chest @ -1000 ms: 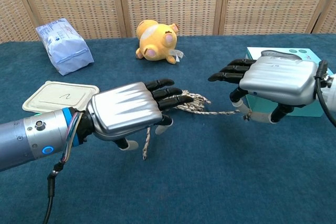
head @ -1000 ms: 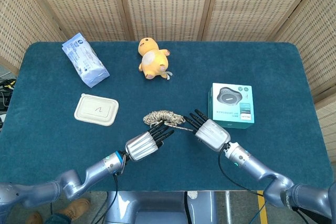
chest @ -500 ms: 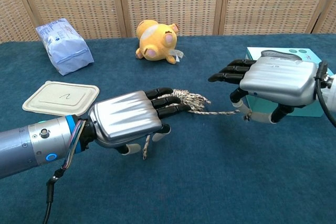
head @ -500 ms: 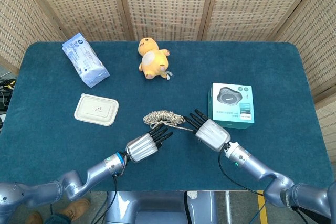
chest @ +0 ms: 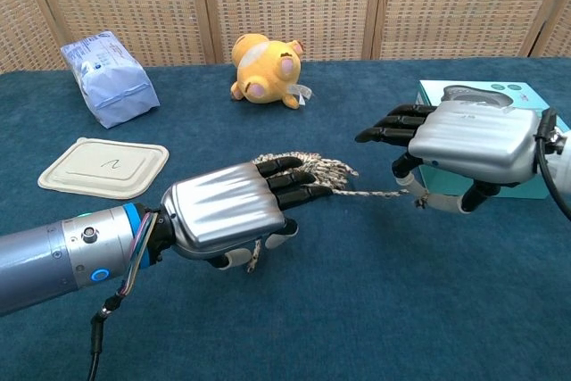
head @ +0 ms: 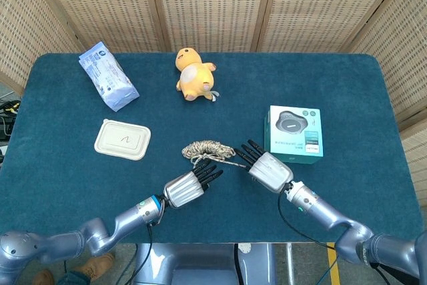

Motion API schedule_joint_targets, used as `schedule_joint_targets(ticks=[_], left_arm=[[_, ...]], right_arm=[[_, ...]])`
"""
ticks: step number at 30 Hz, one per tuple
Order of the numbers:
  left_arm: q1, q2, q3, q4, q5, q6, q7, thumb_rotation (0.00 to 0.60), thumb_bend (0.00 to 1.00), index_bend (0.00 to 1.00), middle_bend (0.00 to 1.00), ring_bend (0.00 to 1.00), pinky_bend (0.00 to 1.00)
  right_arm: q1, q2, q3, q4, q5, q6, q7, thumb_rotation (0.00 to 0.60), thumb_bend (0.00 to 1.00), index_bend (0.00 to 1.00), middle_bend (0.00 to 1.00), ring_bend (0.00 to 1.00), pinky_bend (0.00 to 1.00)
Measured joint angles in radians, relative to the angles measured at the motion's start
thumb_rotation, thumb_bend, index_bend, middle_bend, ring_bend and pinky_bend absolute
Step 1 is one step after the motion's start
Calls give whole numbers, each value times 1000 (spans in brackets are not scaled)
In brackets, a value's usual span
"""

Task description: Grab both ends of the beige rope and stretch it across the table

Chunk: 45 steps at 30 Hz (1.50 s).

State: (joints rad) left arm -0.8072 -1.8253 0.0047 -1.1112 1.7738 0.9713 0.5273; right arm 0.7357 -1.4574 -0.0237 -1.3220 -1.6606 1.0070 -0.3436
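Note:
The beige rope (head: pixel 208 148) lies as a small coiled heap (chest: pixel 321 167) at the table's middle front. One strand (chest: pixel 370 192) runs straight from the heap to my right hand (head: pixel 267 168), whose thumb and a finger pinch its end below the palm (chest: pixel 464 140). The other end (chest: pixel 253 259) lies on the cloth under my left hand (head: pixel 187 190). That hand (chest: pixel 223 216) hovers low over it with fingers stretched forward toward the heap and the thumb beside the strand. It grips nothing that I can see.
A teal boxed device (head: pixel 295 131) stands just beyond my right hand. A beige lidded container (head: pixel 122 139) lies front left, a blue-white packet (head: pixel 107 85) back left, and a yellow plush toy (head: pixel 193 75) back centre. Wicker screens close off the back.
My left hand has sunk lower over the rope's near end. The right hand and its strand have stayed put.

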Motion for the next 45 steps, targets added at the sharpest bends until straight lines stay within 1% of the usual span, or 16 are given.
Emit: schedule_joint_targets(ticks=[19,24,45], left_arm=[[-8,-22,14,33,-21,1,9,600,330,542,0,0,0],[-9,-24,19,37,-24,3,8,600,368,544,0,0,0],[-13,7,43,4,-19,24,-5,600,367,544,0,0,0]], right_arm=[[-3,-5,0,8,-5,0,0,600,456,636,8,0,0],[-4,-6,-1,11,-5,-2,1,600,456,636,8,0,0],[-3,-11,4,11,-2,-10,-8,600,457,637,8,0,0]])
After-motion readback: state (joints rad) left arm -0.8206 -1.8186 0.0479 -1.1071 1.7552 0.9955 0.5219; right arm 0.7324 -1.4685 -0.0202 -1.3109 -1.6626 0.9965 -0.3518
